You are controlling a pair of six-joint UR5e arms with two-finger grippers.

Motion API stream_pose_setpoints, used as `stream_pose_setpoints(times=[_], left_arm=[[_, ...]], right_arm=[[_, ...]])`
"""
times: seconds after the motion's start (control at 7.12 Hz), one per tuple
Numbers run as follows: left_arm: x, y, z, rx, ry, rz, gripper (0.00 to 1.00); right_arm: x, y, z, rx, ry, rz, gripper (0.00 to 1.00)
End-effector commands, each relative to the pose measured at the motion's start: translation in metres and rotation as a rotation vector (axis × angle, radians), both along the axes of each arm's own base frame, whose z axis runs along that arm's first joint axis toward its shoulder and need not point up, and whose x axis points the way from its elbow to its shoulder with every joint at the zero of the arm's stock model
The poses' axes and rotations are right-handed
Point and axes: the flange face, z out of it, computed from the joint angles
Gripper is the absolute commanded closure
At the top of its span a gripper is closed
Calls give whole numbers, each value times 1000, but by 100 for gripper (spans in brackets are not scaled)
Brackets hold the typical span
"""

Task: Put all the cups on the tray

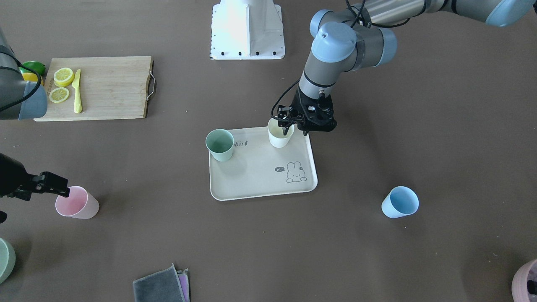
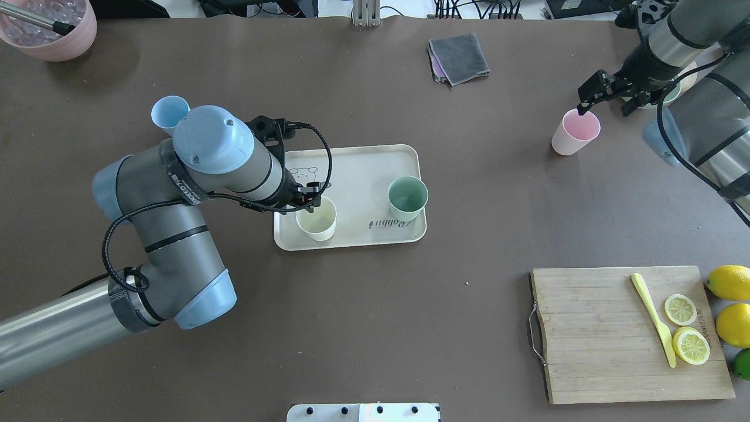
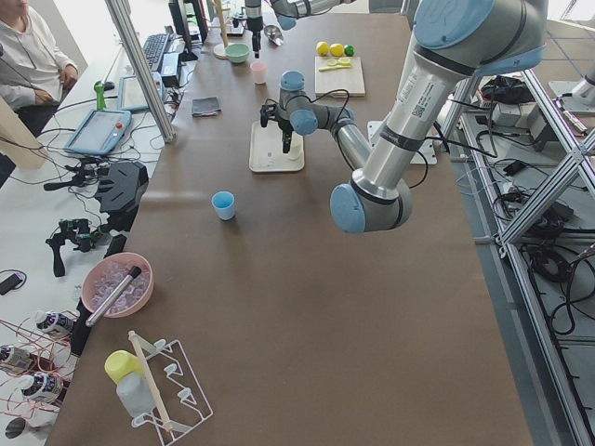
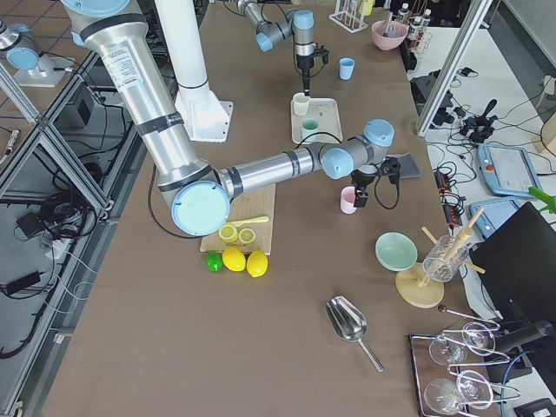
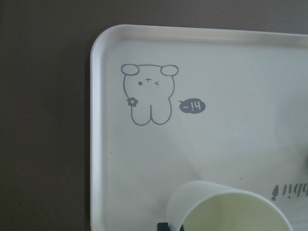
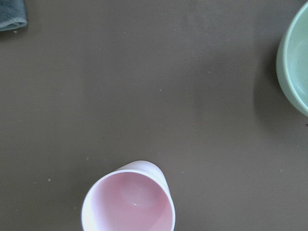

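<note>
The beige tray (image 1: 260,186) lies mid-table. The sage green cup (image 1: 220,144) and the cream cup (image 1: 280,135) stand upright on it. My left gripper (image 1: 295,132) is open and straddles the cream cup's rim, one finger inside and one outside. The pale pink cup (image 1: 77,203) stands on the table, off the tray. My right gripper (image 2: 603,106) is open, with one fingertip at the pink cup's (image 2: 576,132) rim. The light blue cup (image 1: 400,202) stands alone on the table. In the overhead view the blue cup (image 2: 167,111) is partly hidden by my left arm.
A wooden cutting board (image 2: 592,334) holds lemon slices and a yellow knife, with whole lemons (image 2: 729,282) beside it. A folded grey cloth (image 2: 460,57) lies at the far side. A pink bowl (image 2: 50,29) sits in the far left corner. A green bowl (image 6: 294,57) sits near the pink cup.
</note>
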Motion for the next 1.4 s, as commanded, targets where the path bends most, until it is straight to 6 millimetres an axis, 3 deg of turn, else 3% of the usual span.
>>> stream_pose_setpoints(times=[0.0, 0.14, 0.28, 0.42, 0.56, 0.7, 0.98, 1.12, 1.26], left_arm=[[-31, -24, 5, 10, -6, -25, 3], [-35, -23, 4, 12, -1, -27, 3], [-41, -23, 4, 15, 2, -33, 3], [-51, -26, 14, 16, -10, -38, 3], [-76, -44, 33, 97, -61, -2, 3], [-111, -67, 56, 148, -117, 4, 3], [-179, -100, 111, 151, -150, 80, 3], [-208, -122, 139, 154, -183, 79, 3], [-205, -141, 168, 107, -217, 81, 3]], right_arm=[[1, -8, 23, -48, 23, 12, 0], [-1, -8, 21, -77, 17, 33, 0], [-18, -2, 20, -91, 11, 17, 0], [-25, 0, 23, -94, 16, 7, 0], [-26, 0, 25, -98, 18, 6, 1], [-31, 2, 26, -103, 20, 0, 9], [-40, 6, 27, -109, 16, -14, 88], [-45, 8, 27, -111, 14, -22, 100], [-47, 9, 16, -102, -2, -26, 100]])
